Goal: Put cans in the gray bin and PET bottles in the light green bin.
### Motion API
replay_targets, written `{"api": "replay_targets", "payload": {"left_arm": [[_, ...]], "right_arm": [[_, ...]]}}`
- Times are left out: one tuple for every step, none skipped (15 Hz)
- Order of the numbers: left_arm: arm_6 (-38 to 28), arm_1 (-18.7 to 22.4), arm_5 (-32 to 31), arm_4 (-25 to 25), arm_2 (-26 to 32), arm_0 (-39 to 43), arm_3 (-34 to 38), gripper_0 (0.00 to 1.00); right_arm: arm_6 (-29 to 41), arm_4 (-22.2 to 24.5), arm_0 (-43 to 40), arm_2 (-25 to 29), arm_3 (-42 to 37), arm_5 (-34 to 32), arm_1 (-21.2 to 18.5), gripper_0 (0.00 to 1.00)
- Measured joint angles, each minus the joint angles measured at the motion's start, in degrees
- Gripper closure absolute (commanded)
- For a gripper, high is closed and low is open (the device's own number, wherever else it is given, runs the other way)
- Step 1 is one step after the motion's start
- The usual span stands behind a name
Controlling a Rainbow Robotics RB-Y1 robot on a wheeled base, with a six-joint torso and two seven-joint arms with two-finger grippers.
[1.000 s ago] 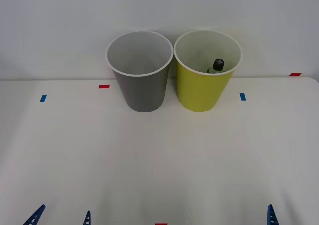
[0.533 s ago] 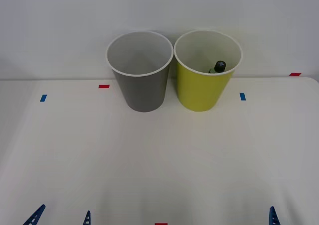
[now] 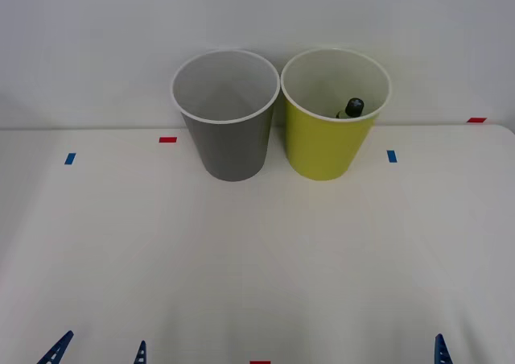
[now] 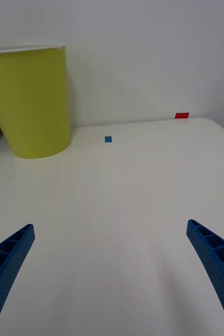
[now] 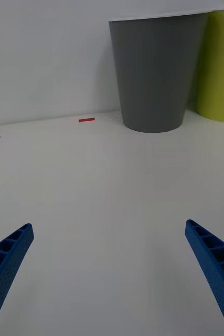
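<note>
The gray bin [image 3: 231, 142] stands at the back of the white table, with the light green bin [image 3: 328, 142] touching distance to its right. Inside the green bin a PET bottle's black cap [image 3: 354, 106] shows just above the near rim, right of centre; its body is hidden by the rim. The cans are out of view. My left gripper [image 5: 109, 226] is open and low at the table's near left, facing the gray bin [image 5: 156, 73]. My right gripper [image 4: 110, 227] is open at the near right, with the green bin [image 4: 30, 102] ahead of it. Both hold nothing.
Small red tape marks [image 3: 167, 139] and blue tape marks [image 3: 392, 155] lie on the table beside the bins. A plain wall rises right behind the bins. The table's right edge curves away near a red mark [image 3: 476, 120].
The bottle's cap has tipped a little to the right and lower inside the green bin, then stayed still. Both grippers are where they were.
</note>
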State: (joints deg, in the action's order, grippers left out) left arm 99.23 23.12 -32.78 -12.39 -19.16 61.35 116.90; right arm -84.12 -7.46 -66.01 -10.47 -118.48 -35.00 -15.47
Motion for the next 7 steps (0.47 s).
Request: {"api": "replay_targets", "payload": {"left_arm": [[0.0, 0.0, 0.0, 0.0, 0.0, 0.0, 0.0, 0.0], [0.0, 0.0, 0.0, 0.0, 0.0, 0.0, 0.0, 0.0], [0.0, 0.0, 0.0, 0.0, 0.0, 0.0, 0.0, 0.0], [0.0, 0.0, 0.0, 0.0, 0.0, 0.0, 0.0, 0.0], [0.0, 0.0, 0.0, 0.0, 0.0, 0.0, 0.0, 0.0], [0.0, 0.0, 0.0, 0.0, 0.0, 0.0, 0.0, 0.0], [0.0, 0.0, 0.0, 0.0, 0.0, 0.0, 0.0, 0.0]], "right_arm": [[0.0, 0.0, 0.0, 0.0, 0.0, 0.0, 0.0, 0.0], [0.0, 0.0, 0.0, 0.0, 0.0, 0.0, 0.0, 0.0], [0.0, 0.0, 0.0, 0.0, 0.0, 0.01, 0.0, 0.0], [0.0, 0.0, 0.0, 0.0, 0.0, 0.01, 0.0, 0.0], [0.0, 0.0, 0.0, 0.0, 0.0, 0.01, 0.0, 0.0], [0.0, -0.01, 0.0, 0.0, 0.0, 0.01, 0.0, 0.0], [0.0, -0.01, 0.0, 0.0, 0.0, 0.01, 0.0, 0.0]]}}
